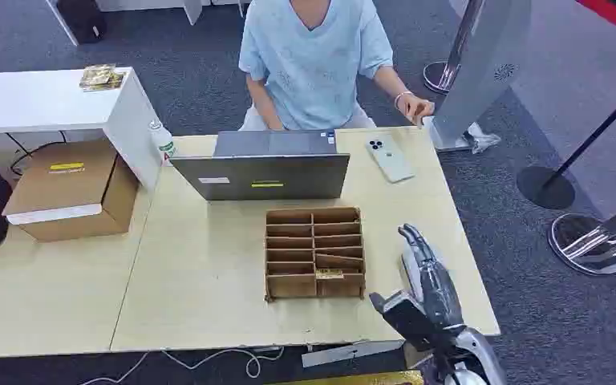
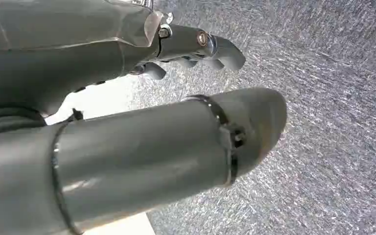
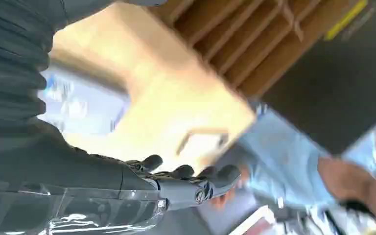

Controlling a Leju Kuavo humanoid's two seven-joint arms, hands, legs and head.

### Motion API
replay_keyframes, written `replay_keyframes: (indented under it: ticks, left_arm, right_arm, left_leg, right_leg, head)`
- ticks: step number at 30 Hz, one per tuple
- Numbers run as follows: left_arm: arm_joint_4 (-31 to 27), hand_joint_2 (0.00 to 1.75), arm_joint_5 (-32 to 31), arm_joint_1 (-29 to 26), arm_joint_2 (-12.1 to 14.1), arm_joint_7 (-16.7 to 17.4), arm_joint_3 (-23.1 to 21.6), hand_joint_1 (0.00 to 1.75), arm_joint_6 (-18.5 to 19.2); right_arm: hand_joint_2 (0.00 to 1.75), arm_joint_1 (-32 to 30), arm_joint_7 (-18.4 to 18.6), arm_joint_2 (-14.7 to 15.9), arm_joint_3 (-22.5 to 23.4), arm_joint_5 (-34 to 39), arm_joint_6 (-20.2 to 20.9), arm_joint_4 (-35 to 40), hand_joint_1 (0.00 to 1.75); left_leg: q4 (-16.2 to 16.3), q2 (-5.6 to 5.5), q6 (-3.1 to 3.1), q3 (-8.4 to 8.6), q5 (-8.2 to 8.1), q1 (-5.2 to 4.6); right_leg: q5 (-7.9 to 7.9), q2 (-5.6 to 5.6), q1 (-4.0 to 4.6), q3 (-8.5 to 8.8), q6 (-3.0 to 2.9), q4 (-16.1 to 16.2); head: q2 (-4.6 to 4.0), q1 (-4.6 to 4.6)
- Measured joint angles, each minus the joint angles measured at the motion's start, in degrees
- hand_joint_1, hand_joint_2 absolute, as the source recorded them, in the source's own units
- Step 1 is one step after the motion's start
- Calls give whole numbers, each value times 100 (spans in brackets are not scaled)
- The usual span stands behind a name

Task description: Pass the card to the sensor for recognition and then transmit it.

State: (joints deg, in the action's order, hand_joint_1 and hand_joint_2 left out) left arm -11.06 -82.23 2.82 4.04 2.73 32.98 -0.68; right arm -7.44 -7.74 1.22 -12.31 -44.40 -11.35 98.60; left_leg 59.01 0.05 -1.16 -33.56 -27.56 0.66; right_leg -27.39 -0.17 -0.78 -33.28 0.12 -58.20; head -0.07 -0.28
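Head view: right robot hand [image 1: 423,277], fingers spread and holding nothing, hovers at three o'clock of the wooden rack [image 1: 314,253], where the card [image 1: 329,273] sits low-right. Clumsy reach could shove the rack across the surface [image 1: 200,273].

Right hand [image 3: 142,188] extended over the pale wooden surface [image 3: 176,105], its dark fingers [image 3: 186,172] slightly parted and holding nothing. Wooden compartment rack [image 3: 245,36] stands on the surface beside a dark laptop lid [image 3: 333,88] (yellow label visible). Beyond the far edge, a person in a light blue shirt [image 3: 284,152]; image blurred.
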Motion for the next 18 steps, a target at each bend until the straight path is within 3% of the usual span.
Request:
replay_keyframes:
  ticks: [3,9,11,12,13,15,18]
  left_arm:
    - [0,0,-52,1,-2,-50,2,0,2]
    - [0,0,-57,1,-2,-52,2,0,4]
    - [0,0,-83,2,0,-105,6,0,17]
    - [0,0,-90,1,-2,-111,20,0,20]
    - [0,0,-162,1,0,-184,33,0,28]
    - [0,0,-188,18,0,-234,31,0,61]
    - [0,0,-201,59,0,-273,31,0,127]
  right_arm:
    - [175,175,-28,-35,-24,-697,-697,94,0]
    - [175,190,-31,-35,-26,-734,-739,98,0]
    - [175,468,-94,-35,-142,-1199,-1353,131,0]
    - [175,626,-101,-35,-206,-1284,-1459,133,0]
    - [175,817,-88,-33,-321,-1802,-1996,118,0]
    - [175,1111,58,-20,-434,-2296,-2176,74,0]
    - [175,1842,405,15,-649,-2889,-2134,-145,0]
  left_leg:
    - [0,1,-1,1,1,1]
    - [0,1,-1,2,1,1]
    - [0,2,-3,6,3,1]
    - [0,-1,-3,6,3,1]
    - [0,1,-3,4,3,0]
    - [0,6,-3,6,4,0]
    - [1,10,-8,8,11,0]
  right_leg:
    - [0,1,0,1,0,-1]
    - [1,1,0,1,0,-1]
    - [2,3,0,2,-1,-1]
    - [2,-2,0,5,-1,-1]
    - [2,2,0,3,0,-4]
    - [4,9,0,3,-2,-5]
    - [10,14,0,0,-2,-5]
  head:
    - [0,0]
    - [0,0]
    - [0,0]
    - [0,0]
    - [0,0]
    - [0,0]
    - [0,0]
